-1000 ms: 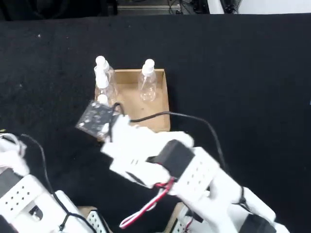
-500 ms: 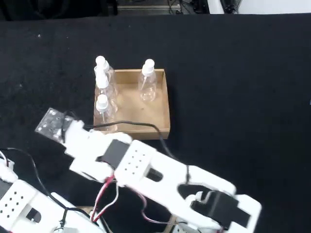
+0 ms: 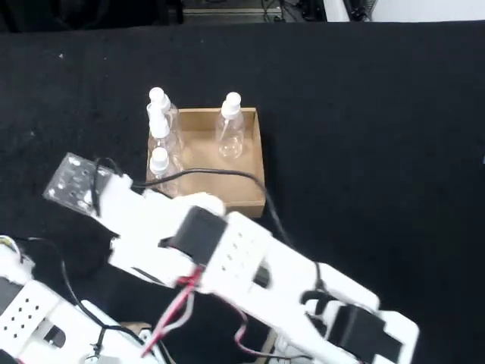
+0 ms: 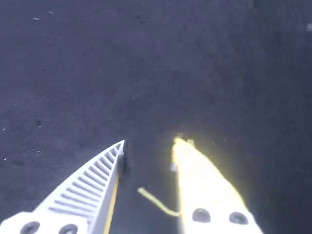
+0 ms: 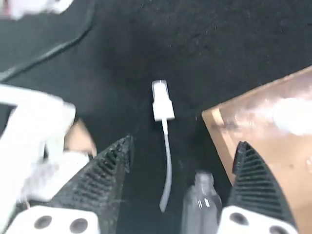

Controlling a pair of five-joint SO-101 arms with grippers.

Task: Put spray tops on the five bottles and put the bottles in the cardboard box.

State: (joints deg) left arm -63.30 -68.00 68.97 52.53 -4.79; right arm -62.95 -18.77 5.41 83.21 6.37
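The cardboard box sits mid-table. Several clear bottles with white spray tops stand in it: three along its left wall and one at the back right. My right arm stretches across the front of the box to its left. In the right wrist view, my right gripper is open over the black cloth. A loose white spray top with its tube lies beyond the fingertips. An uncapped clear bottle sits low between the fingers, by the box corner. My left gripper is open over bare cloth.
The left arm's white body sits at the near-left corner, close under the right arm, and shows as a white shape in the right wrist view. A black cable runs over the box's front. Black cloth covers the table.
My right arm swung left from over the box's front-left corner to the cloth beside the box, uncovering the front-left bottle. It then shifted slightly farther from the box.
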